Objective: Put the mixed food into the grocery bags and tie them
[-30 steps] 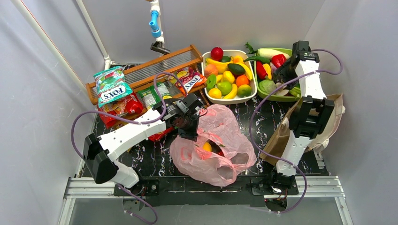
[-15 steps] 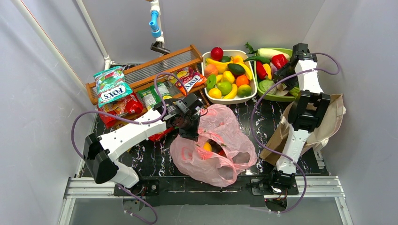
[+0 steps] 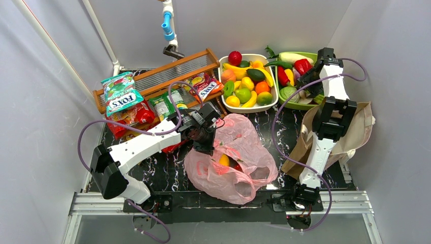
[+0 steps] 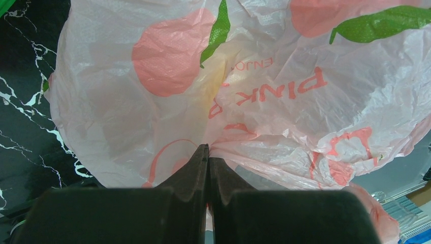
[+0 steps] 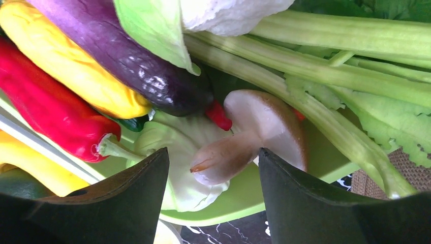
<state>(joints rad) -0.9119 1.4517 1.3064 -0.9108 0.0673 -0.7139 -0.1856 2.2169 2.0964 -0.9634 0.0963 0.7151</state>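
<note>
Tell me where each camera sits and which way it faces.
Top view: above and behind the arms, looking down at the table; both arms show.
Left wrist: looks past the shut left gripper at the pink bag it pinches.
Right wrist: looks down past the open right gripper at a mushroom in the green tray.
Shared: top view also shows pink bag and green tray.

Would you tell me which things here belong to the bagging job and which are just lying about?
Job: pink bag, pinched by the shut left gripper; brown woven bag; toy fruit; toy vegetables at the open right gripper; snack packets.
Lying about: wooden rack; white basket; green tray.
</note>
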